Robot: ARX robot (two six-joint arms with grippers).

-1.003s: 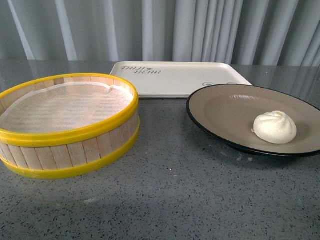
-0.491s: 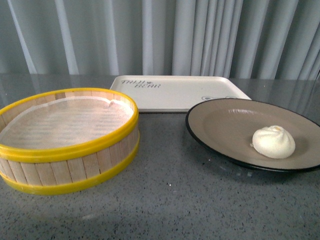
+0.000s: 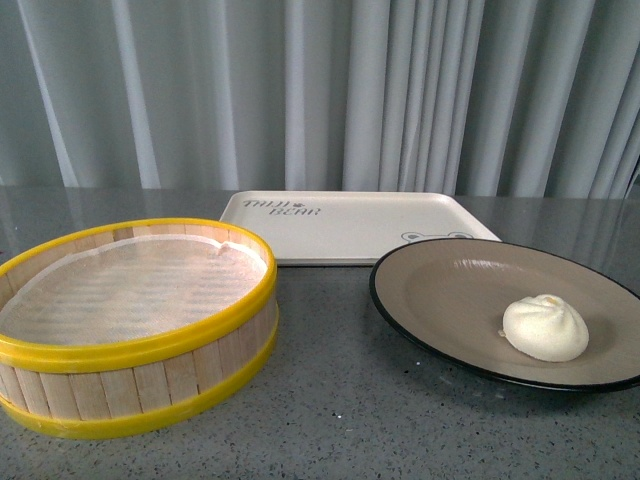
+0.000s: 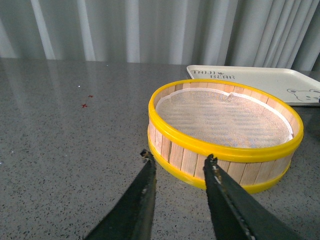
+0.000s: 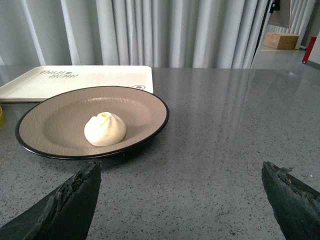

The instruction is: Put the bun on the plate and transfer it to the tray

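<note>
One bun [image 3: 545, 327] sits off-centre on the plate [image 3: 450, 290], with the tray [image 3: 350, 225] just behind it on the table [image 3: 350, 420]. Left gripper [image 4: 178, 159] is empty, jaws narrowly apart, near the steamer basket [image 4: 250, 171]; right gripper [image 5: 180, 172] is empty, spread wide before the plate.

The tray [image 3: 350, 225] is carrying dark two-line lettering [image 3: 270, 208] at one corner, the lower line reading "BEAR", the upper line starting "TA" but not fully legible, plus a small bear-face print [image 3: 437, 236].
</note>
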